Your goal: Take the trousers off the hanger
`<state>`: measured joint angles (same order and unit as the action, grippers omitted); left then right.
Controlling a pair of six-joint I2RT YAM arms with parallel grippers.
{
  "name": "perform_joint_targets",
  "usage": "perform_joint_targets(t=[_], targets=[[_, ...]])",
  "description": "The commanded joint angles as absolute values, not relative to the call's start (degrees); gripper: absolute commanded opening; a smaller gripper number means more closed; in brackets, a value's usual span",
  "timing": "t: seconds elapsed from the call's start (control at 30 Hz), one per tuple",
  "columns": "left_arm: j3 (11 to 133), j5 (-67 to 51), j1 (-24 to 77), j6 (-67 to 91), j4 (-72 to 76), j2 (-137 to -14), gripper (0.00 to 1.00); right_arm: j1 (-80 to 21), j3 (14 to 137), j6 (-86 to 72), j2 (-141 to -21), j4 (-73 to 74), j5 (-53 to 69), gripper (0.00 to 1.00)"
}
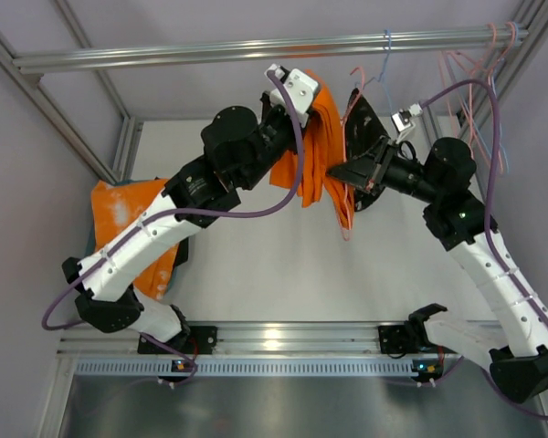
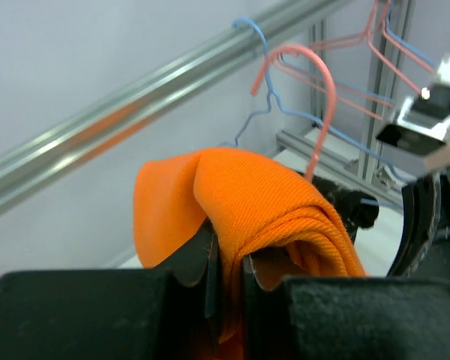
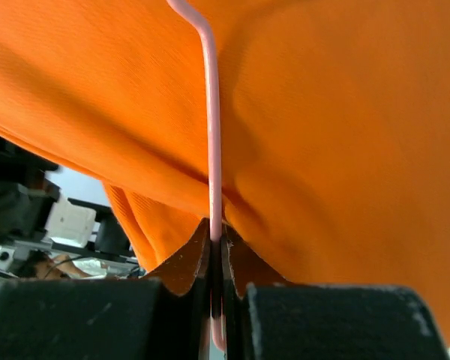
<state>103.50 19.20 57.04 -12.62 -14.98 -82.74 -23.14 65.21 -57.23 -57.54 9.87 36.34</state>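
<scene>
Walls (image 1: 36, 182): pale lilac panels on every side, set in an aluminium frame.
Table (image 1: 283, 274): white and matte, with the arm bases on a metal strip at its near edge.
Rail (image 1: 210, 50): silver bar across the far top.
Spare hangers (image 1: 479, 82): pink and blue wire, bunched at the rail's right end.
Patchy orange cloth (image 1: 119, 205): lying at the table's left edge.
Trousers (image 1: 321, 151): draped over the hanger, above the table, between the two arms.
Hanger (image 3: 212, 112): pale pink wire, its hook apart from the rail.
Left fingers (image 2: 191, 262): clenched on a trouser fold.
Right fingers (image 3: 184, 266): pinching the hanger wire.
</scene>
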Motion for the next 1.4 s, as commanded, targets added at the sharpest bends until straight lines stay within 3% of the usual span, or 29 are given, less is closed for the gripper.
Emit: perform_joint_targets(t=[0.0, 0.17, 0.47, 1.0, 1.37], targets=[[115.2, 19.7, 56.9, -13.6, 0.3, -82.3, 0.00, -22.9, 63.3, -52.7, -56.9, 10.6, 36.4, 0.00], [123.8, 19.2, 56.3, -15.1, -1.5, -84.3, 0.00, -22.8, 61.4, -50.2, -56.8, 12.0, 37.5, 0.00], [125.0, 20.0, 49.9, -13.5, -1.5, -82.4, 0.00, -22.7, 56.5, -45.3, -55.9, 14.1, 37.9, 0.00], [105.5, 16.2, 13.8, 6.5, -11.4, -56.7, 0.00, -22.9, 58.2, -37.9, -54.7, 17.4, 41.8, 0.00], [91.0, 33.7, -8.9, -0.9, -16.8, -33.1, 0.00, -22.9, 65.1, -30.4, -54.1, 26.4, 43.4, 0.00]])
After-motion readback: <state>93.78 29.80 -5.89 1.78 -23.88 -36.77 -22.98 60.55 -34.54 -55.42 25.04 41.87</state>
